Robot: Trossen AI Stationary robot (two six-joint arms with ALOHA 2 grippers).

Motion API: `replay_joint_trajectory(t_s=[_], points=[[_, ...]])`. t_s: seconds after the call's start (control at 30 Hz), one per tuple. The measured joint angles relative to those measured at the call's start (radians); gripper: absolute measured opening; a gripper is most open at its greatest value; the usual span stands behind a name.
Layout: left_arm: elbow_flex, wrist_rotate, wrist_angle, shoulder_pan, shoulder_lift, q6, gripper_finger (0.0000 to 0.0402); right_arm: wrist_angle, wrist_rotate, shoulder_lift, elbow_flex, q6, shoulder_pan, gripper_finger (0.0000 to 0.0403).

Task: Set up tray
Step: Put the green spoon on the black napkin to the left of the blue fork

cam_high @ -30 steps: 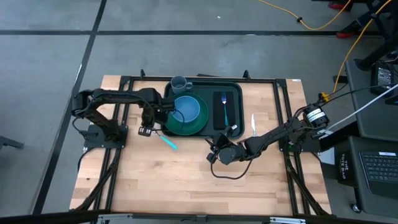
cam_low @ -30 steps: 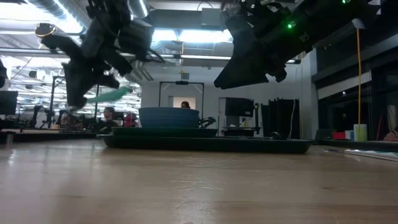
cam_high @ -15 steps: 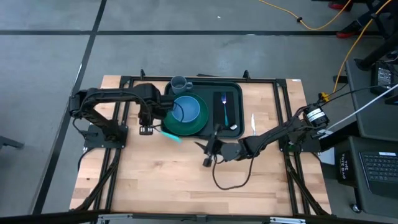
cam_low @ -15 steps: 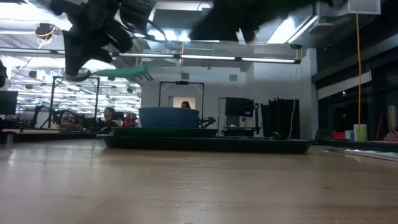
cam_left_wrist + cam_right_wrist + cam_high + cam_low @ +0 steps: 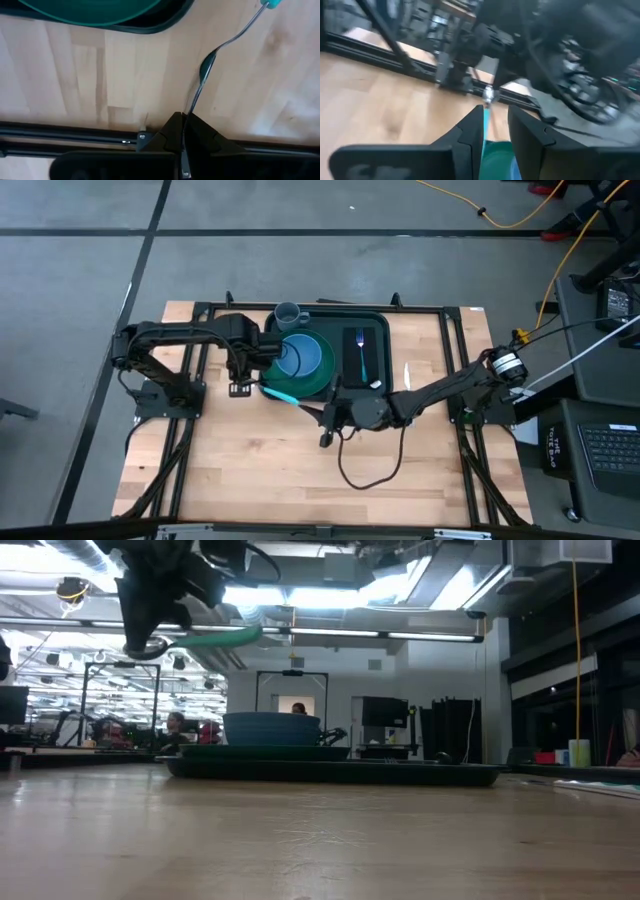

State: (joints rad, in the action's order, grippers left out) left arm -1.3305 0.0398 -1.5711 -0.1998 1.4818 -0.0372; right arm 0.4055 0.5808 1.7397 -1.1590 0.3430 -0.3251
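The dark green tray lies at the table's far middle. On it are a green plate with a blue bowl, a grey-blue cup, and a blue fork lying on a black rectangle. My left gripper hangs high beside the tray's left near corner, shut on a teal-handled utensil. My right gripper is raised in front of the tray and points toward the left arm. Its fingers stand apart with the teal handle between them. My left gripper pinches the utensil's metal end between its two shut fingers, coming from above and pointing down. The utensil sticks out sideways, about level and well clear of the table. Its teal handle points toward my right gripper with its end between the open fingers.
A small white item lies on the bare wood right of the tray. Another white piece sits at the tray's near right corner. Black frame rails run along the table's sides. Bare wood fills the near half.
My left gripper has risen with the utensil and rolled, so the teal handle has swung sideways, nearer the plate. My right gripper has risen out of the low view, gone toward the table's left and turned.
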Motion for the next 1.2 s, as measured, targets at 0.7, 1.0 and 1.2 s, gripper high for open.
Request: replay_joint_trajectory(t_s=[0.7,1.0,1.2], points=[[-0.025,-0.020,0.012,-0.091,0.000,-0.002,0.0002,-0.525,-0.143,0.193,-0.395,0.008,0.111,0.0170],[-0.025,-0.016,0.022,-0.090,0.000,-0.018,0.0002,-0.604,-0.107,0.331,-0.550,0.060,0.151,0.0222],[-0.025,-0.013,0.028,-0.090,0.000,-0.020,0.0002,-0.652,0.014,0.434,-0.644,0.172,0.156,0.0224]])
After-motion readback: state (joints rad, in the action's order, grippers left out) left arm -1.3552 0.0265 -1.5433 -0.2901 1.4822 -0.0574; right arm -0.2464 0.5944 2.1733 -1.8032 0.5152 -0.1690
